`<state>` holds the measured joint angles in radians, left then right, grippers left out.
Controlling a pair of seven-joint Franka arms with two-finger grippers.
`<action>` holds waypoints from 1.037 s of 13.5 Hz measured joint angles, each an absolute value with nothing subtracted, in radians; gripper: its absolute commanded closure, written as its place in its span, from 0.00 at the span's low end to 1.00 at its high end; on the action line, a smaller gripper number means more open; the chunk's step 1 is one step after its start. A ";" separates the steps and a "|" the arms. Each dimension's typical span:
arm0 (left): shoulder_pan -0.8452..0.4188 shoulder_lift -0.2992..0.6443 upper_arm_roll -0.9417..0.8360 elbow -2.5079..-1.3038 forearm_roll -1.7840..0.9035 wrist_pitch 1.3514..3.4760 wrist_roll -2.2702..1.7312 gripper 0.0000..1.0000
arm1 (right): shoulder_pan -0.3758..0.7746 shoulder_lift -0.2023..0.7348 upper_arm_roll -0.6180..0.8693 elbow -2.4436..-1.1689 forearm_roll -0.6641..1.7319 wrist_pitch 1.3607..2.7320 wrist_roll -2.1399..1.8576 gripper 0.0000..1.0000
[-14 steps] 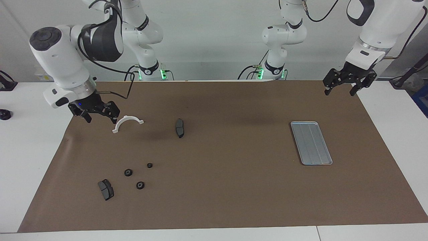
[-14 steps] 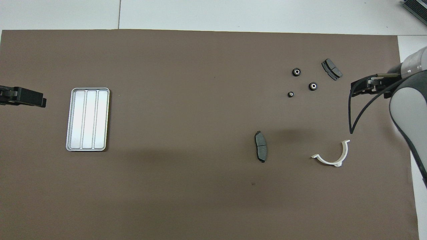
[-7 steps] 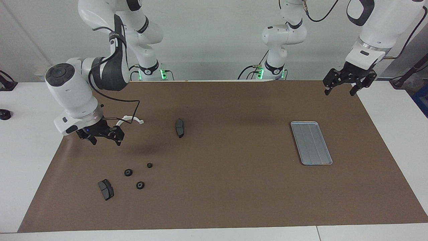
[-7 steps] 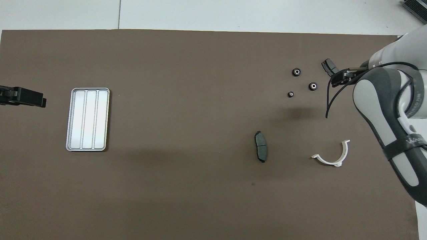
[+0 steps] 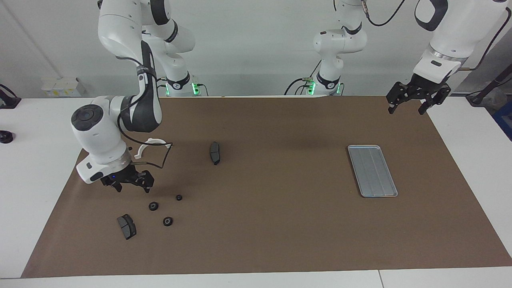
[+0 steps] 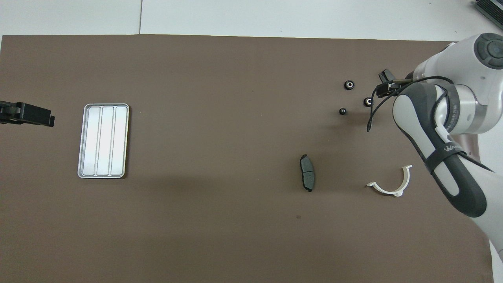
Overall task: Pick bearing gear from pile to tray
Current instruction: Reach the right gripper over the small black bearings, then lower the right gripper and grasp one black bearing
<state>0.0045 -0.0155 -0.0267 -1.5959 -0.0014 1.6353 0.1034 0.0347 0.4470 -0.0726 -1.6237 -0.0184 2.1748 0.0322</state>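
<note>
The pile lies at the right arm's end of the brown mat: three small black rings [image 5: 153,206], [image 5: 179,197], [image 5: 167,221], a dark grey pad [image 5: 127,226] beside them, another pad [image 5: 215,153] nearer the robots, and a white half-ring bracket [image 5: 150,145] partly hidden by the right arm. My right gripper [image 5: 133,188] is open and empty, raised over the mat just beside the rings; in the overhead view it [image 6: 386,87] covers part of the pad beside them. The silver tray [image 5: 372,171] lies empty at the left arm's end. My left gripper [image 5: 406,110] waits open beside the tray.
The brown mat [image 5: 280,224] covers most of the white table. The right arm's cable [image 5: 160,160] loops down near the bracket. The left gripper shows at the edge of the overhead view [image 6: 27,114], beside the tray [image 6: 103,140].
My right gripper has moved away from the robots, to just beside the rings, and lower. The left arm and all parts have not moved.
</note>
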 measured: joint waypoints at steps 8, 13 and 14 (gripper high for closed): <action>0.004 -0.015 -0.027 -1.596 -0.001 1.635 0.103 0.00 | 0.073 0.552 -0.072 -1.620 -0.018 2.280 0.048 0.10; 0.004 -0.015 -0.027 -1.596 -0.001 1.635 0.103 0.00 | 0.075 0.566 -0.073 -1.621 -0.018 2.293 0.050 0.33; 0.004 -0.015 -0.027 -1.596 -0.001 1.635 0.103 0.00 | 0.075 0.568 -0.073 -1.621 -0.018 2.294 0.051 0.37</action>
